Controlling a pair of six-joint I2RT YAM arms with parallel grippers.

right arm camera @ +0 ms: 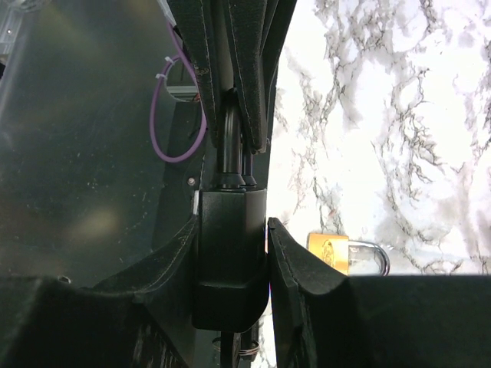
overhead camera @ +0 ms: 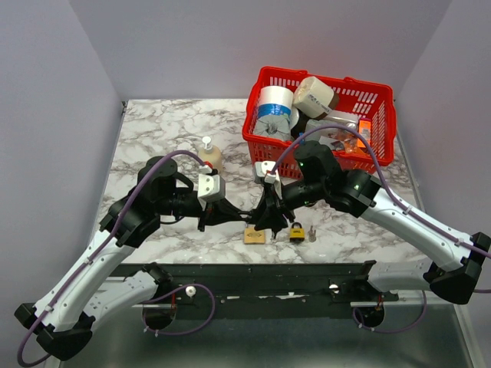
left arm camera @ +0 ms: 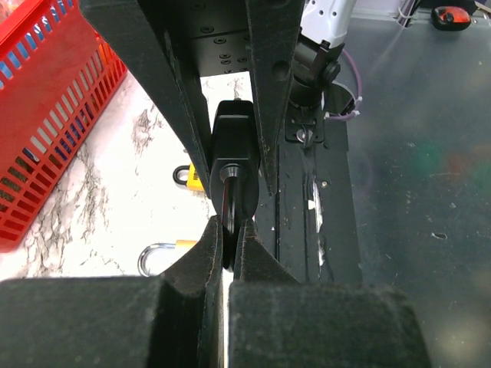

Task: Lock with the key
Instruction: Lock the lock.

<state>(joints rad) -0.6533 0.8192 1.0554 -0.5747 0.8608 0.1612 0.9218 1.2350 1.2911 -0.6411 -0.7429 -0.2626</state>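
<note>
A black padlock (overhead camera: pixel 259 215) hangs in the air between my two grippers, above the table's front edge. My right gripper (overhead camera: pixel 267 217) is shut on its body (right arm camera: pixel 230 257), one finger on each side. My left gripper (overhead camera: pixel 245 212) is shut on its shackle (left arm camera: pixel 229 203), the fingertips pinched on the loop. In the left wrist view the body (left arm camera: pixel 234 149) sits between the right gripper's fingers. A small key ring (right arm camera: pixel 247 351) shows under the lock body; the key itself is hidden.
A brass padlock (overhead camera: pixel 297 231) with small keys (overhead camera: pixel 311 234) and a tan lock (overhead camera: pixel 255 235) lie on the marble just below the grippers. A red basket (overhead camera: pixel 383 100) of items stands back right. A small bottle (overhead camera: pixel 209 156) stands behind the left arm.
</note>
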